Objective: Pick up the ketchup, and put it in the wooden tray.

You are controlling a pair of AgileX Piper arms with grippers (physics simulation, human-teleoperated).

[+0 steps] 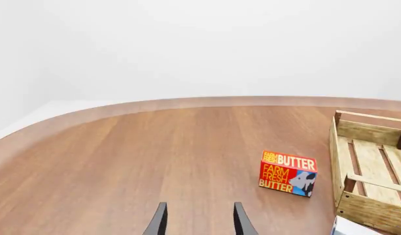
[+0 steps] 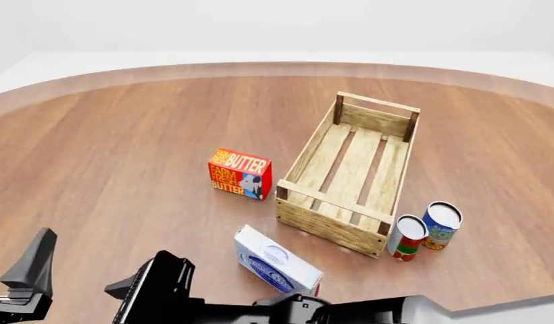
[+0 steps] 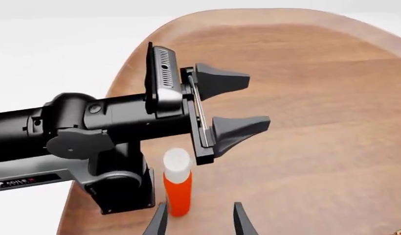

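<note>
Ketchup upright near the left arm's base, well apart from the wooden tray.

In the right wrist view the ketchup point(image 3: 177, 185), orange-red with a white cap, stands on the table point(image 3: 318, 122) beside the arm marked "AGILEX"; the right gripper point(image 3: 199, 219) is spread just before it, grasping nothing. The left gripper point(image 1: 199, 219) is likewise spread and bare. The wooden tray point(image 2: 349, 172) sits by a box point(image 2: 240, 173) reading "FARM FRESH BUTTER".

The ketchup point(image 3: 177, 188) is hidden in the front view. The wooden tray point(image 1: 367, 166) and a white box point(image 1: 354, 228) are cut off in the left wrist view.
</note>
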